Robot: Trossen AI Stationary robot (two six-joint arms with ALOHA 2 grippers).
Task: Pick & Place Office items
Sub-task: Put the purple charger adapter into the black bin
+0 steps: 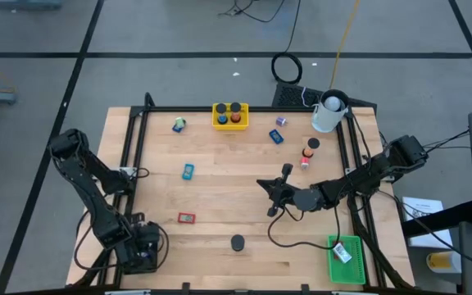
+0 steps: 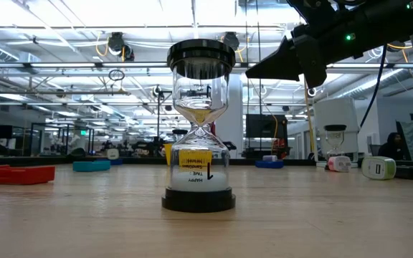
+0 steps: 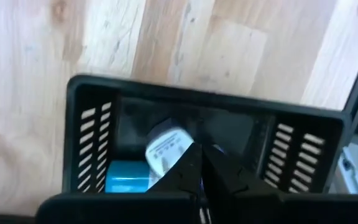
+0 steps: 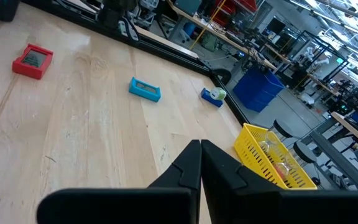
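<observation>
Right claw [image 1: 262, 184], fingers pressed together and empty, hovered mid-tabletop [image 1: 220, 164] pointing toward the small flat blue rectangular block [image 1: 188, 171], nearer it than the closed left claw [image 3: 197, 180] over the black mesh tray [image 3: 79, 124]

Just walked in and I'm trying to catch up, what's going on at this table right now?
Two dark robot arms are sorting small office items into mesh trays on a wooden table. The left gripper is shut and empty, just above the black mesh tray, which holds a blue block and a white-labelled item. The right gripper, also shut and empty, hangs over mid-table. A red block, a blue block and a black-capped sand timer lie loose.
</observation>
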